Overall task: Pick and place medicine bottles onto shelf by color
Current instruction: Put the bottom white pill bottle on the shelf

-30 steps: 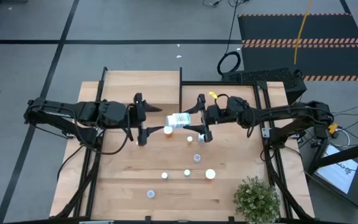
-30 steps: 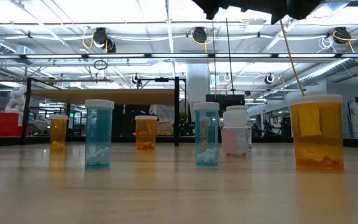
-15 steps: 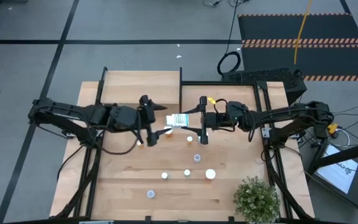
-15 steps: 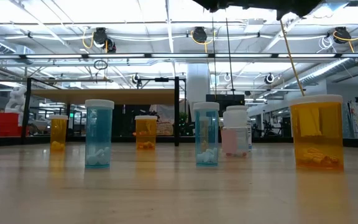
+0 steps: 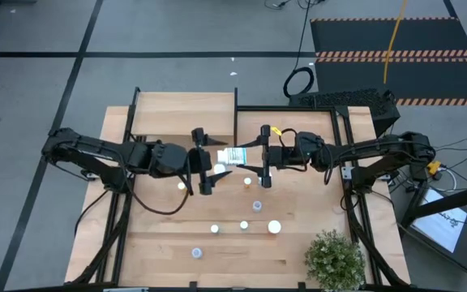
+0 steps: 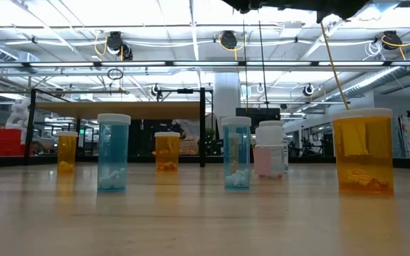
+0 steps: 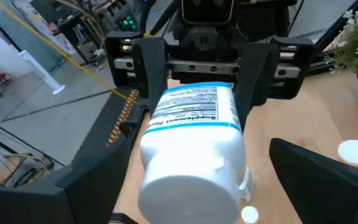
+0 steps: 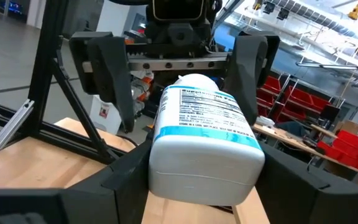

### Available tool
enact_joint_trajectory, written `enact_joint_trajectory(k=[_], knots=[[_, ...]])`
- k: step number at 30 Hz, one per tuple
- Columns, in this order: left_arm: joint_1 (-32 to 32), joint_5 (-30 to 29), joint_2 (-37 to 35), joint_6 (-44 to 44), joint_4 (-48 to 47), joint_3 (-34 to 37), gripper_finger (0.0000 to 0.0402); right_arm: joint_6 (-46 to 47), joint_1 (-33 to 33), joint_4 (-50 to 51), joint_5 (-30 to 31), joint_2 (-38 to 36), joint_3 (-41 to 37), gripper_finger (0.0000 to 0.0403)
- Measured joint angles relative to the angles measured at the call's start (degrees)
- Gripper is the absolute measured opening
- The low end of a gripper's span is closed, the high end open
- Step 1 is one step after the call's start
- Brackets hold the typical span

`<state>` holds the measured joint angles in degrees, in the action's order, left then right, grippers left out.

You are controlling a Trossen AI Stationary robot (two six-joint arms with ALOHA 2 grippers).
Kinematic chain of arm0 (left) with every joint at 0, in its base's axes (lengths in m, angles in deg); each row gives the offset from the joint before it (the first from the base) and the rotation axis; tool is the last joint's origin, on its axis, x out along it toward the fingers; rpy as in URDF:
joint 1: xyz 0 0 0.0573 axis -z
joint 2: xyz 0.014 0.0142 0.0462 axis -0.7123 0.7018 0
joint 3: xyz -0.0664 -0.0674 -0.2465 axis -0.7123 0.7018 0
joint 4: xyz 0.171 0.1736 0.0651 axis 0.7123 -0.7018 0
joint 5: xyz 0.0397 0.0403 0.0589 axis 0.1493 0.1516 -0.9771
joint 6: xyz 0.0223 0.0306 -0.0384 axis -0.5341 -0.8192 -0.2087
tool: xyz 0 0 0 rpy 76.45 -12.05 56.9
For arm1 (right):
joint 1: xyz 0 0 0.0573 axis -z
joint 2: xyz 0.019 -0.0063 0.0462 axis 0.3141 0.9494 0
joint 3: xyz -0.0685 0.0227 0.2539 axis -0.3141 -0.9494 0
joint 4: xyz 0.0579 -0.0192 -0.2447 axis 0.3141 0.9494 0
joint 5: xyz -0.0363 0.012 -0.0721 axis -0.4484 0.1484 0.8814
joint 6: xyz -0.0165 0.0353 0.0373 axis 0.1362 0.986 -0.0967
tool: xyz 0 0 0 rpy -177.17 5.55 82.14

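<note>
A white medicine bottle with a blue-edged label (image 5: 232,156) is held on its side above the table's middle by my right gripper (image 5: 250,157), which is shut on it. My left gripper (image 5: 212,163) is open. Its fingers stand on either side of the bottle's free white end (image 7: 188,186) and are apart from it. Several small white-capped bottles stand on the tabletop, with amber (image 6: 362,151), blue (image 6: 114,153) and white (image 6: 269,151) ones in the low view. The shelf (image 5: 181,113) stands at the table's far left. My right gripper pinches the bottle's labelled body (image 7: 166,106) between its two fingers (image 7: 151,68), one on each side. The fingers are level and come from the table's right side, along the bottle. The bottle lies on its side, clear of the table, with its free end toward my left gripper.
Loose bottles stand near the table's middle and front (image 5: 244,225), and one orange bottle (image 5: 219,169) is just under my left gripper. A green potted plant (image 5: 333,258) stands at the near right corner. The shelf's black frame (image 6: 202,128) rises at the back.
My left gripper has gone toward the table's right edge, up to the bottle, and its open fingers now stand around the bottle's free end. My right gripper has straightened a little with the bottle, then kept still.
</note>
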<state>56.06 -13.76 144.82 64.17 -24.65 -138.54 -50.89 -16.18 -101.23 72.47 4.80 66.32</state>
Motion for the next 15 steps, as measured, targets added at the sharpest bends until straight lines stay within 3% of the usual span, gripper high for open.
enact_joint_trajectory(k=[15], knots=[[-0.09,-0.14,-0.04,1.91,0.33,0.0,0.0237,-0.07,0.0,-0.26,-0.28,0.0,-0.02,0.024]])
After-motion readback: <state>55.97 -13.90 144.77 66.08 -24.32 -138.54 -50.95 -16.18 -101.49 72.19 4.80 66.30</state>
